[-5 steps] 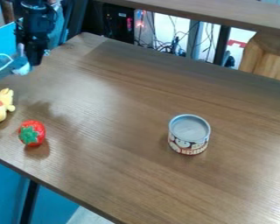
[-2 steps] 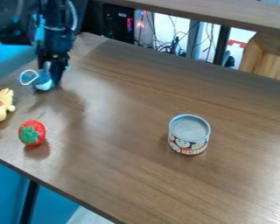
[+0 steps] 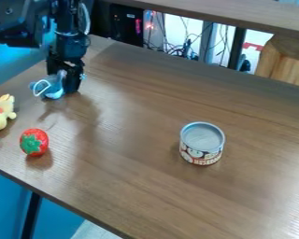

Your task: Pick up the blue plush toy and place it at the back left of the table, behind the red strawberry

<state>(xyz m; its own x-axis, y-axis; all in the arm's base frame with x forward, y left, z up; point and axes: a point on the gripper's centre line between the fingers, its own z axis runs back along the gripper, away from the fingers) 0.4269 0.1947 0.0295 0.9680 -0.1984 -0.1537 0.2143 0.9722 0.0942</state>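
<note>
My claw (image 3: 65, 87) lets go of the blue toy (image 3: 54, 92), which sticks out on view's left side, beyond the strawberry (image 3: 35, 141)

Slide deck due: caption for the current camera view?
Gripper letting go of a blue toy; toy strawberry, yellow plush and can on the table.

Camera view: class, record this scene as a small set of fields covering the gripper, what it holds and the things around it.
gripper: upper left of the view, over the table
held: nothing
blue toy touching table: cannot tell
at left edge: yellow toy, partly cut off
lower left: red strawberry, green leaves showing
right of centre: can, upright
</note>
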